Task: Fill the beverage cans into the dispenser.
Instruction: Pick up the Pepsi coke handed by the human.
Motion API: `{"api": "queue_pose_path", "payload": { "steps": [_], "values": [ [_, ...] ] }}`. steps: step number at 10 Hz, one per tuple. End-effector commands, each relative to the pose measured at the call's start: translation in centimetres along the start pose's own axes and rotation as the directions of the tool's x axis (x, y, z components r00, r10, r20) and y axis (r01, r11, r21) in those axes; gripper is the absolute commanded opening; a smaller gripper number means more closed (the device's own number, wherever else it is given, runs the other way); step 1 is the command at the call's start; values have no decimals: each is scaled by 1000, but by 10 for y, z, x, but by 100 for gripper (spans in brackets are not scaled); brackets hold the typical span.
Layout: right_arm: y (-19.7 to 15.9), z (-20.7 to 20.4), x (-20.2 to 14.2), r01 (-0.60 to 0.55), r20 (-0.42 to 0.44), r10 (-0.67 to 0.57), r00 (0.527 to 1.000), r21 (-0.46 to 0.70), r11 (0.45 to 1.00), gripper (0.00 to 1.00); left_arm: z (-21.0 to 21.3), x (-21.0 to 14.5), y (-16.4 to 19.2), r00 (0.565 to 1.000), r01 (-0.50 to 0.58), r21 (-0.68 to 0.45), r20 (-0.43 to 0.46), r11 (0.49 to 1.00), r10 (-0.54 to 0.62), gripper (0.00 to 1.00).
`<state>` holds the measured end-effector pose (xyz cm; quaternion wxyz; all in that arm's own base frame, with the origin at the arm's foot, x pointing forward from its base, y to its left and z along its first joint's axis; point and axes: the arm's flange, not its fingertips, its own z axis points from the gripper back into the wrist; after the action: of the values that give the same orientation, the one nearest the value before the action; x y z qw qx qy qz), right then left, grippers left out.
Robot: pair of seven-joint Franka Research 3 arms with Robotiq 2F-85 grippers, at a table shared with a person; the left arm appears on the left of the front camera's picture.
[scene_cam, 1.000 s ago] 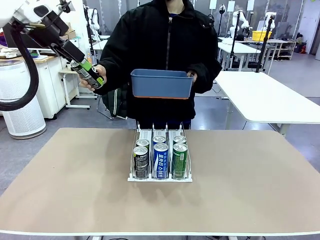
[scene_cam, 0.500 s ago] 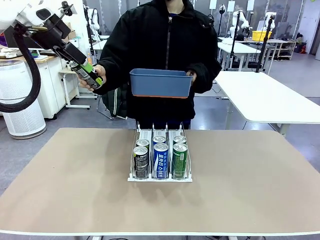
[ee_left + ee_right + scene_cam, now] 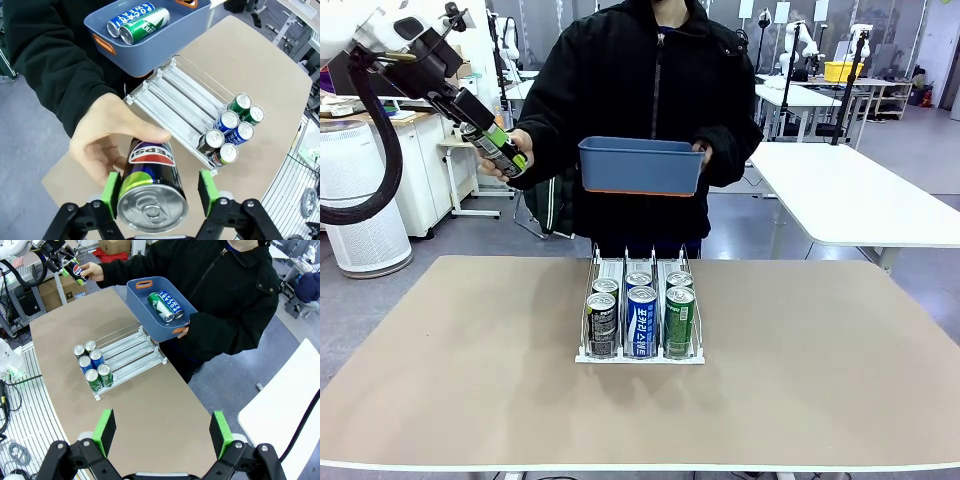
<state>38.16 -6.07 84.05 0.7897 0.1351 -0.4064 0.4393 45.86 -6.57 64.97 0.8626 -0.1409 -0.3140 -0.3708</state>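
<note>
A person's hand (image 3: 102, 142) holds out a black beverage can (image 3: 152, 175) at upper left, well above the table. My left gripper (image 3: 159, 187) straddles this can (image 3: 502, 152); one green pad touches it and a thin gap shows at the other. The dispenser (image 3: 640, 358) stands mid-table with several black, blue and green cans (image 3: 642, 318) at the front of its three lanes. My right gripper (image 3: 162, 432) hangs open and empty high above the table. The person's other hand holds a blue tub (image 3: 642, 165) with two more cans (image 3: 137, 22) in it.
The tan table (image 3: 470, 390) has free room on both sides of the dispenser. The rear halves of the dispenser lanes (image 3: 182, 95) are bare. The person stands at the far edge. A white table (image 3: 860, 190) stands off to the right behind.
My left gripper's pads have drawn in around the can in the person's hand. The arm barely moved. The tub edged a little left.
</note>
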Motion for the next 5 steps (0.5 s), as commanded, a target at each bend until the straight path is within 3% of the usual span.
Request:
{"api": "queue_pose_path", "payload": {
  "steps": [1,2,3,4,5],
  "values": [
    [1,0,0,-1,1,1,1000,0,1000,100,-1,0,1,1000,-11,18,8,1000,10,76],
    [1,0,0,-1,1,1,1000,0,1000,100,0,0,2,1000,-10,21,7,1000,10,43],
    [1,0,0,-1,1,1,1000,0,1000,100,0,0,2,1000,-9,26,6,1000,9,57],
    [1,0,0,-1,1,1,1000,0,1000,100,1,0,1,1000,-11,32,5,999,11,24],
    [1,0,0,-1,1,1,1000,0,1000,100,2,0,1,1000,-11,38,3,999,10,38]
  ]
}}
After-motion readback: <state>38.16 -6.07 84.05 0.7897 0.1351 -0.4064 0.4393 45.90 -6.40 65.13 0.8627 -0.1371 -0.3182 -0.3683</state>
